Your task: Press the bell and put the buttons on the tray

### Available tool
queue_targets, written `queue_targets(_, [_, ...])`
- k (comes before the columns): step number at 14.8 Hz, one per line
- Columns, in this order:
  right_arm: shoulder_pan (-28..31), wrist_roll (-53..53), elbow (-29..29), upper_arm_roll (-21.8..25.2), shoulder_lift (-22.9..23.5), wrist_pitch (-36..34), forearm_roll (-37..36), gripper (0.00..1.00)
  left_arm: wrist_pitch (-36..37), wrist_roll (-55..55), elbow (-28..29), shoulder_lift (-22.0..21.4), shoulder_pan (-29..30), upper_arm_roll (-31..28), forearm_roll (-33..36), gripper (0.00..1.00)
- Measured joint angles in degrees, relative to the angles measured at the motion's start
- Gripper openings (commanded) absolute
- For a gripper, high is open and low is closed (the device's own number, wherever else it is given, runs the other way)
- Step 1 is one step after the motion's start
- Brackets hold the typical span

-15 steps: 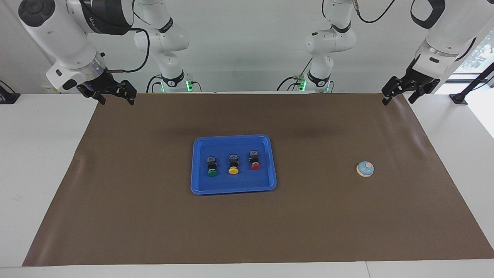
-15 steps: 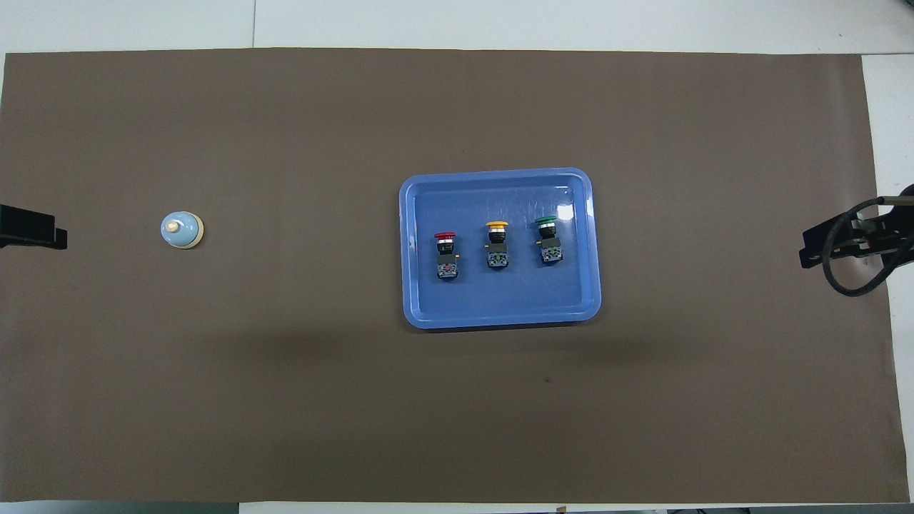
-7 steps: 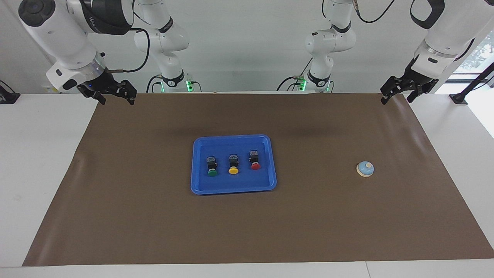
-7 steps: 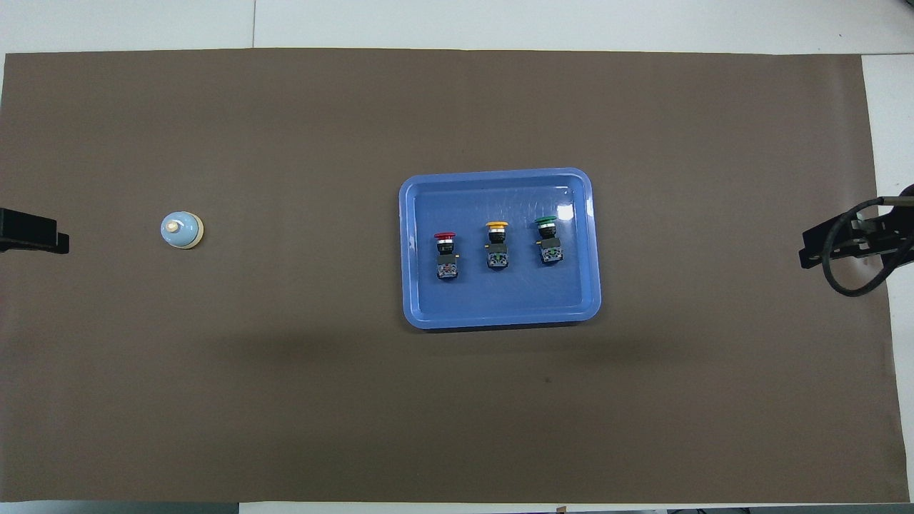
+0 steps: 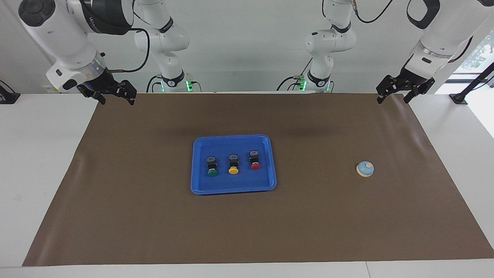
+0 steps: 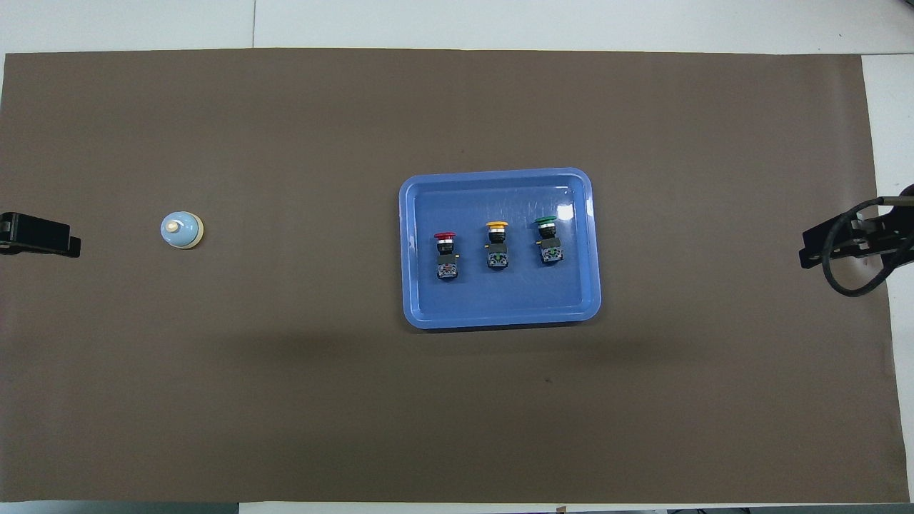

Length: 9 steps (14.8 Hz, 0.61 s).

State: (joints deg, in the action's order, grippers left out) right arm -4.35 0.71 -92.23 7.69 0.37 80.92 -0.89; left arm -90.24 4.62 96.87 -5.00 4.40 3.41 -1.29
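Note:
A bright-blue tray (image 5: 232, 144) lies in the middle of the brown mat. Three buttons lie in a row in it, caps pointing away from the robots: green (image 5: 212, 168), yellow (image 5: 233, 166) and red (image 5: 254, 162). From overhead they are red (image 6: 445, 251), yellow (image 6: 497, 246) and green (image 6: 548, 239) in the tray (image 6: 500, 303). The light-blue bell (image 5: 365, 168) (image 6: 181, 230) stands alone toward the left arm's end. My left gripper (image 5: 393, 99) (image 6: 39, 243) hangs open and empty over the middle of the mat's edge at that end. My right gripper (image 5: 117, 101) (image 6: 835, 246) hangs open and empty over the middle of the mat's edge at the right arm's end.
The brown mat (image 5: 247, 231) covers most of the white table (image 5: 38, 154). Two more white arms (image 5: 170, 46) stand at the robots' edge of the table. A black cable (image 6: 853, 250) loops off the right gripper.
The left gripper has drifted a little inward over the mat toward the bell. The right gripper, the buttons, the tray and the bell have not moved.

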Motion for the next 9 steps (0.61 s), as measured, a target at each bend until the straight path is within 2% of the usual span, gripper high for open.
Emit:
queue_targets(5, [0.0,0.0,0.0,0.0,0.0,0.0,0.0,1.00,0.1,0.6,0.0,0.0,-0.5,0.0,0.0,1.00])
queue_targets(9, [0.0,0.0,0.0,0.0,0.0,0.0,0.0,1.00,0.3,5.2,0.0,0.0,-0.5,0.0,0.0,1.00])
